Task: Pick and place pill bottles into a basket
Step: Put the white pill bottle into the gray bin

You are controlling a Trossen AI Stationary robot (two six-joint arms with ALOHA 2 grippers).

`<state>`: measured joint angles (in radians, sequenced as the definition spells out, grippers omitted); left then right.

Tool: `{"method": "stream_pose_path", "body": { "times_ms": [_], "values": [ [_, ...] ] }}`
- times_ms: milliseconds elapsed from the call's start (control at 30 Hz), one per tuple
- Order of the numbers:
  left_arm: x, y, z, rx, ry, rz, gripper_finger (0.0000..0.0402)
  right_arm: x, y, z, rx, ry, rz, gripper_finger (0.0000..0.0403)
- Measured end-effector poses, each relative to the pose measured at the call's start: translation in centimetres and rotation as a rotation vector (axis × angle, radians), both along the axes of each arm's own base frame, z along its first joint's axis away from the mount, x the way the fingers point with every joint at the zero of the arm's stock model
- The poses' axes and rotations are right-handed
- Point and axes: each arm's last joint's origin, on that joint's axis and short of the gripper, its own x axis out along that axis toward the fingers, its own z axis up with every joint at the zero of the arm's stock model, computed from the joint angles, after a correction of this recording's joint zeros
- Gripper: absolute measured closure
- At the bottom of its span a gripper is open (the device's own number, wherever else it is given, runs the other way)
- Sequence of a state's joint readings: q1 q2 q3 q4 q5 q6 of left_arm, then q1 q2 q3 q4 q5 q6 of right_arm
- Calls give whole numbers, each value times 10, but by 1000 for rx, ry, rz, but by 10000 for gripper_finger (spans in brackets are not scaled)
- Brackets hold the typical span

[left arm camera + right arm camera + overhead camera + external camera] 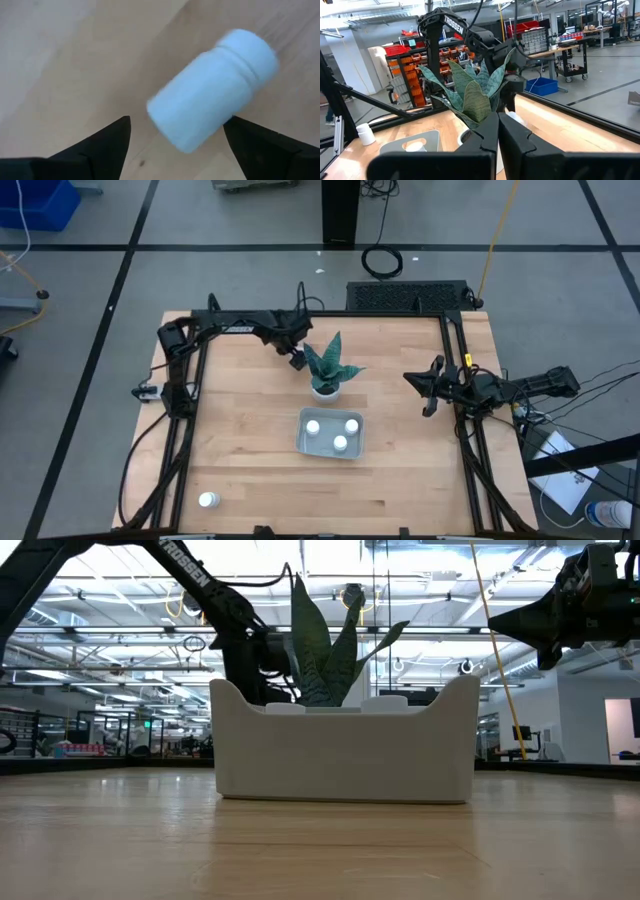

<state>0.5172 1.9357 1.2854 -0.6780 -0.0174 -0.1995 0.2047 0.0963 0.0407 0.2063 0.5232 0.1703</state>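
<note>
A white pill bottle (210, 95) lies on its side on the wood between the open fingers of my left gripper (177, 122), which points down at the far side of the table, just left of the potted plant (297, 361). The pale tray (305, 442) at the table's middle holds three upright bottles (340, 442). Another bottle (208, 500) stands near the table's near left corner. My right gripper (428, 395) is shut and empty, raised at the right side. My left gripper comes at the lying bottle from above, one finger (107, 142) on each side of its body. One finger (250, 137) stands right beside the bottle's base end (220, 120). I cannot tell whether it touches.
A white pot with a green spiky plant (326, 370) stands just behind the tray and right beside my left gripper. The tray's tall wall (345, 755) fills the middle of the low view. Bare wood lies left, right and in front of the tray.
</note>
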Motion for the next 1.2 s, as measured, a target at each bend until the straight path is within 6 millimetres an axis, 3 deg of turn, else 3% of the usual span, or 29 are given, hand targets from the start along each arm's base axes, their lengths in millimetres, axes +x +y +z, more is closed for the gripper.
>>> {"method": "stream_pose_path", "body": {
  "times_ms": [433, 633, 800, 933, 1200],
  "values": [
    [3, -12, -6, 35, 94, -252, 100, 0, 0, 0, 0, 0, 0, 398],
    [3, -12, -6, 23, 77, -176, 97, 0, 0, 0, 0, 0, 0, 399],
    [6, -10, -5, -37, 1, 20, 105, 0, 0, 0, 0, 0, 0, 399],
    [1, -8, -6, -68, 28, 70, 107, 0, 0, 0, 0, 0, 0, 398],
    [-6, -15, -5, -28, 162, -178, 101, 0, 0, 0, 0, 0, 0, 399]
  ]
}}
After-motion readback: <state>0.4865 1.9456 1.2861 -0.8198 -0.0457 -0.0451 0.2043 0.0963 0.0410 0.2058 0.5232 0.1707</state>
